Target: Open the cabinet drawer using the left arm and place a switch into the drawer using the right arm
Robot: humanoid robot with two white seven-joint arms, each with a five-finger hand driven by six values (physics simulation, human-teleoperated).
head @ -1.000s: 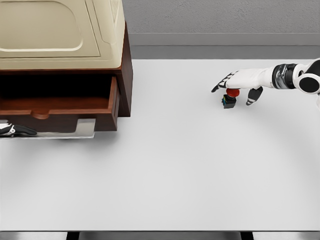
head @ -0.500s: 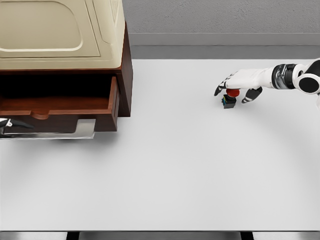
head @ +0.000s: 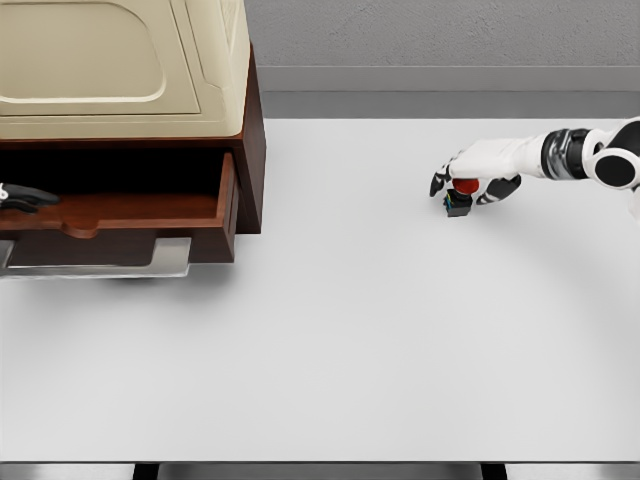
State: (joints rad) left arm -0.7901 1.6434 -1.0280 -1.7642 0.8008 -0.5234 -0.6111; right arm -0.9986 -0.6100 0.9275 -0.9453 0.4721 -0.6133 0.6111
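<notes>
Item 1, cabinet: dark brown wood body with a cream-coloured top, standing at the far left of the white table.

Item 2, drawer: pulled out toward me from the cabinet's lower front, interior dark and in shadow, front panel brown with a rounded notch in its upper edge. A flat grey metal handle runs below the front panel.

Item 3, my left hand: only a few dark fingertips and a sliver of white show at the picture's left edge, level with the drawer's upper front edge. I cannot tell whether the fingers are apart or together, nor whether they touch the drawer.

Item 4, switch: small, black base with a green mark, red round button on top, upright on the table at the right, well apart from the cabinet and drawer.

Item 5, my right hand: white with dark finger segments, arm reaching in from the right edge. It sits directly over the switch, fingers curled down on both sides of the red button, thumb on the right side, other fingers on the left, closed around it. The switch base rests on the table.
</notes>
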